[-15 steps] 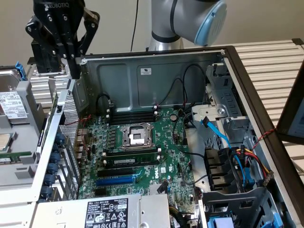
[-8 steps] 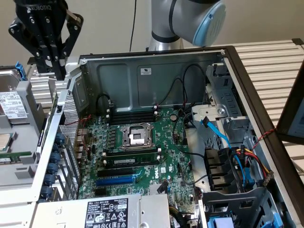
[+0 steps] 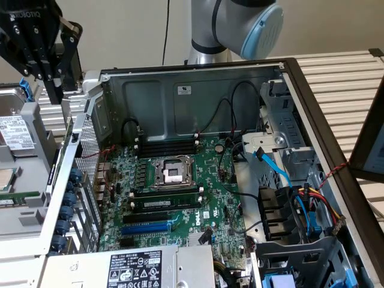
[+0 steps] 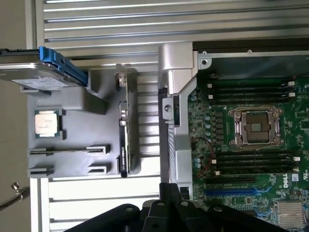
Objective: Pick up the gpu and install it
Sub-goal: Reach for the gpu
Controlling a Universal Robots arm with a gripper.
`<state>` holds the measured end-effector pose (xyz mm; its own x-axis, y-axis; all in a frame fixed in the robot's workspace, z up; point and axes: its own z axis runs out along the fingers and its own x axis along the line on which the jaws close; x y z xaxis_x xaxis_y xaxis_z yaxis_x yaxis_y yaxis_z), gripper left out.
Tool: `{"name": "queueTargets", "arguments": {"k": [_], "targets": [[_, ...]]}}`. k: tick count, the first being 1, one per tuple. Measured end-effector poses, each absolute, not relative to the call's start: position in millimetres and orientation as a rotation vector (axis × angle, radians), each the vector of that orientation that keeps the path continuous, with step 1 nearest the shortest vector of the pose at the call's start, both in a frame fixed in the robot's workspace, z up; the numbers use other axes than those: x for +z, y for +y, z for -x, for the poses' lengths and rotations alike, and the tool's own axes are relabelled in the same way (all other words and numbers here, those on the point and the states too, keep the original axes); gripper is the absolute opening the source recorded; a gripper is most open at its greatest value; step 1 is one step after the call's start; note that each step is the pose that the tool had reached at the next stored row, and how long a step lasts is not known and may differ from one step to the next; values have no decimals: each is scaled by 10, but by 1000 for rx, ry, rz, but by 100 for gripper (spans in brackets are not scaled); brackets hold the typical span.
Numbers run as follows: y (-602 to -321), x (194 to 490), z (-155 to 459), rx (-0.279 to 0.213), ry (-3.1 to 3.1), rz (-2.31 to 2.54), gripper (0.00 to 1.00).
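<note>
Open grey steel computer case (image 3: 156, 96) with its green motherboard (image 3: 198, 180) fills the middle of your exterior view. Silver-and-blue robot arm (image 3: 240, 24) rises behind it at twelve o'clock. Grey plastic parts tray (image 4: 72, 104) sits outside the case at nine o'clock. Black gripper (image 3: 55, 90) hangs over that tray at ten o'clock, pointing down, claw pressed together, empty. The gpu (image 4: 124, 135), a short black card, stands on edge in the tray beside the case wall, untouched.

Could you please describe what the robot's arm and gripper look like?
The gripper is matt black, built of jointed, bolted links, with white ROBOTIQ lettering on its body. The arm is a smooth silver-grey tube with a rounded light blue joint cap.
</note>
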<state>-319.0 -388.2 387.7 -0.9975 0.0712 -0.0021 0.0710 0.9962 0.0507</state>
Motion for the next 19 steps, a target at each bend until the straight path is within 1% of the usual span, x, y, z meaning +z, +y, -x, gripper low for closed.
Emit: {"name": "queueTargets", "arguments": {"k": [19], "targets": [[-3766, 3781, 3684, 79, 3135, -112, 11]]}}
